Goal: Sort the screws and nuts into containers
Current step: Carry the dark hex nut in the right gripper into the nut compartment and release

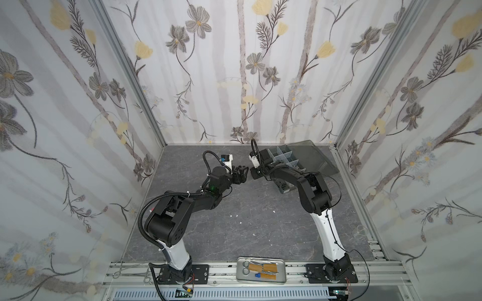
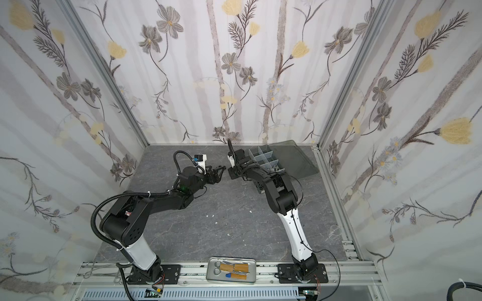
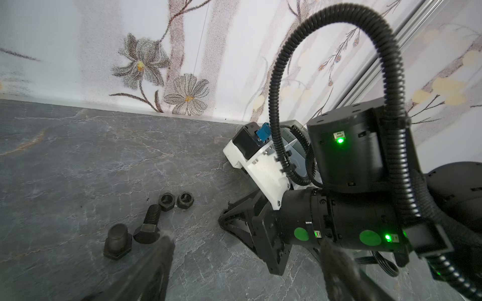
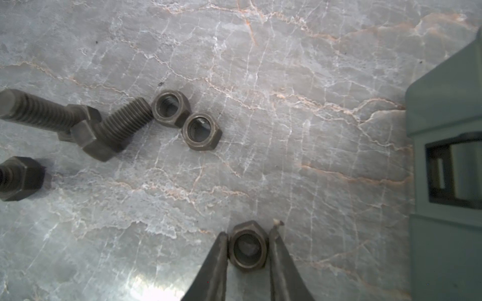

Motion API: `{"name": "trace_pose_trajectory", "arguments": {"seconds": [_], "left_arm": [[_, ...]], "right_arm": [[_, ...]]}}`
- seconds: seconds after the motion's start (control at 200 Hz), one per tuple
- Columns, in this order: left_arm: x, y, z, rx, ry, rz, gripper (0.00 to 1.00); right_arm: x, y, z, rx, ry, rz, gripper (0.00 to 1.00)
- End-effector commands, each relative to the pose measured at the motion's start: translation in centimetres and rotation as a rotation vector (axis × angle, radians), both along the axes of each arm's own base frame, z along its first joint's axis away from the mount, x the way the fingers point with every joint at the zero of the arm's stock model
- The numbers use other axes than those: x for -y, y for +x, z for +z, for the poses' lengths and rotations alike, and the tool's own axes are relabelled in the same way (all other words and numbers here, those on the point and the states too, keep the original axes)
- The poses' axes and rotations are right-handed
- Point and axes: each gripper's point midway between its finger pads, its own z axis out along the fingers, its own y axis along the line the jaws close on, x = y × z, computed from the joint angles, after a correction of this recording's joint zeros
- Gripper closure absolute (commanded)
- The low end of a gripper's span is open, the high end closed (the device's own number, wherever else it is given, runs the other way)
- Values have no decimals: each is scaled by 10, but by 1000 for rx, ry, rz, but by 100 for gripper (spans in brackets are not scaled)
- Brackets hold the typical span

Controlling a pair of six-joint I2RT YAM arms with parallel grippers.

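Right gripper (image 4: pixel 249 234): closed snug on a hex nut (image 4: pixel 247 249) (hole facing the wrist cam) over the marbled table (image 4: pixel 287 78).
Left gripper (image 1: pixel 241 172): spread wide, empty.
Other nuts (image 4: pixel 202 133): two touching, beside three bolts (image 4: pixel 109 130).
Organizer box (image 1: pixel 283 156): lid open, nearby.

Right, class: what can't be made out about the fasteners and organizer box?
Both top views: right arm covers near cells of the organizer box; contents too small.
Right wrist view: bolt cut off by the picture edge.
Same view: nut between the jaws, lifted or resting unclear.
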Motion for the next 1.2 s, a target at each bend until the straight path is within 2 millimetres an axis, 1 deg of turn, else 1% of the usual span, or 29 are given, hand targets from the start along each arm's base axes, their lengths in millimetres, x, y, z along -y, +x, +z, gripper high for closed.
{"name": "trace_pose_trajectory", "arguments": {"seconds": [0.0,0.175,0.295,0.47,0.525,0.565,0.599,0.644,0.709,0.764,0.879,0.929,1.039,1.124,1.194], "left_arm": [[1,2,8,14,-21,2,12],[1,3,9,14,-19,7,12],[0,3,8,13,-17,9,12],[-2,4,7,17,-13,19,12],[-2,4,9,20,-13,21,12],[-2,5,11,25,-13,23,11],[-2,5,12,25,-12,24,11],[-3,7,11,23,-11,29,11],[-2,7,13,27,-15,29,11],[-2,7,13,29,-19,30,11],[1,10,13,25,-22,21,11],[2,11,12,24,-24,18,11],[4,12,13,25,-38,17,11],[5,12,12,21,-41,11,10],[4,11,12,21,-37,10,10]], "right_arm": [[2,-12,-7,-54,1,-5,79],[-2,-17,10,-53,61,-10,85],[-1,-20,22,-46,82,-21,85],[14,-30,43,-11,98,-62,86],[21,-35,54,0,121,-79,86],[26,-39,58,0,137,-89,86],[31,-41,68,12,159,-100,86],[40,-44,73,10,174,-118,87],[52,-49,86,17,195,-137,87],[63,-54,93,20,204,-148,87],[93,-59,110,37,222,-203,87],[107,-60,114,43,222,-231,87],[135,-63,111,41,203,-282,87],[152,-65,109,40,181,-319,87],[162,-66,107,41,176,-338,87]]}}
